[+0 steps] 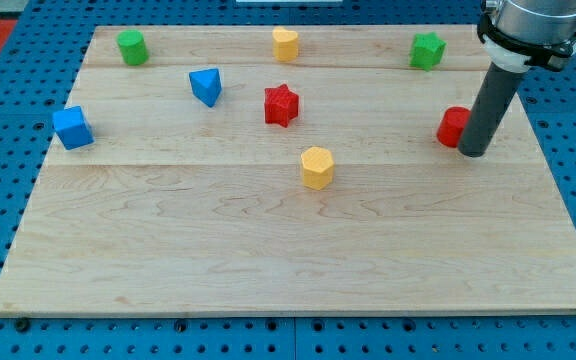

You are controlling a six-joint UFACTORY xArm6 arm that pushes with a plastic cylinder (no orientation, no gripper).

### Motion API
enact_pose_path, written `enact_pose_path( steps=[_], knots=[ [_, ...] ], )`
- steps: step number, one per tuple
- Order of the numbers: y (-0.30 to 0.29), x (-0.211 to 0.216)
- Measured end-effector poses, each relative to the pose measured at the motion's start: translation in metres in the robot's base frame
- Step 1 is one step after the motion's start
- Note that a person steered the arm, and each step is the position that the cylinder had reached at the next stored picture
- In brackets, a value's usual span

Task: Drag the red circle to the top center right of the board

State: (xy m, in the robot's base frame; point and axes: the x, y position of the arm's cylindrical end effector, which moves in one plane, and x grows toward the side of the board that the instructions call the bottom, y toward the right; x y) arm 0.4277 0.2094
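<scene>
The red circle (453, 127) lies near the view's right edge of the wooden board (268, 240), about mid-height, partly hidden by my rod. My tip (473, 153) rests on the board just right of and slightly below the red circle, touching or nearly touching it. The rod rises up and to the right out of the view's top right corner.
A green star-like block (427, 50) sits above the red circle near the top right. A yellow block (285, 43) is at top centre, a green cylinder (132, 47) at top left. A red star (281, 105), yellow hexagon (317, 167), blue triangle (206, 86) and blue cube (72, 128) lie further left.
</scene>
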Motion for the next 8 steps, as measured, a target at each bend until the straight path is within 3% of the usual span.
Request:
enact_pose_path(
  steps=[4, 5, 7, 8],
  knots=[
    [-0.020, 0.025],
    [-0.070, 0.003],
    [-0.134, -0.097],
    [-0.186, -0.108]
  ],
)
